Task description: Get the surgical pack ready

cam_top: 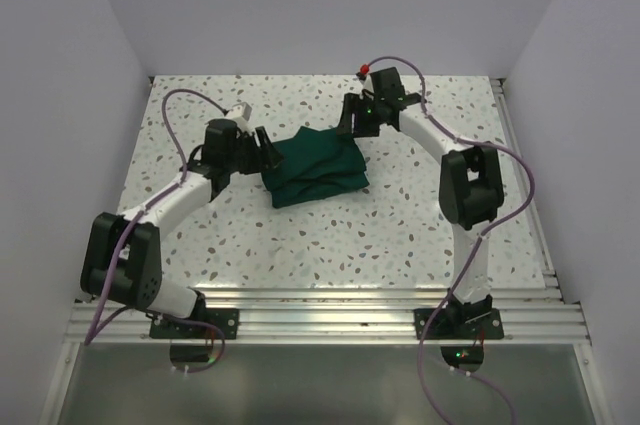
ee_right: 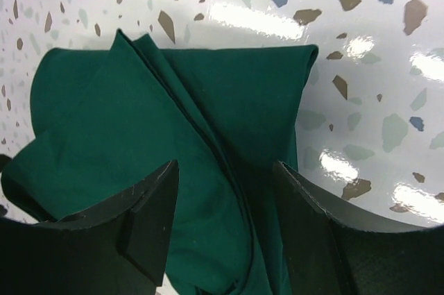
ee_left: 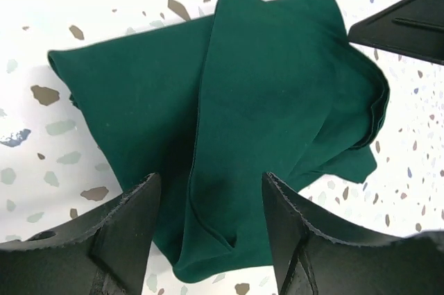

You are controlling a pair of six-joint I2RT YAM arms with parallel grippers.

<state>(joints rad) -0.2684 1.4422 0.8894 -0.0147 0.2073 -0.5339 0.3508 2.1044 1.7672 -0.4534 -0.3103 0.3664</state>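
Fingers [ee_left: 128,239] L+R apart, over grn bundle [cam_top: 318,167]

This is a robotics lab cell, a boxed-in test bench rather than a home or shop. Plain white walls [cam_top: 60,95] close it at 9, 12 and 3 o'clock. They surround a table [cam_top: 330,245] with a glossy, speckled terrazzo-style top that throws back lamp glare in the wrist views. A slotted aluminium rail [cam_top: 320,310] runs along 6 o'clock. Two white-and-black arms are bolted to it, the left arm [cam_top: 170,200] at 7 o'clock and the right arm [cam_top: 470,185] at 5 o'clock. Purple cables [cam_top: 167,120] loop openly along both. A small red fitting [cam_top: 362,70] sits on the right arm's wrist. One folded green cloth [cam_top: 318,167] lies at the centre, between the arms.
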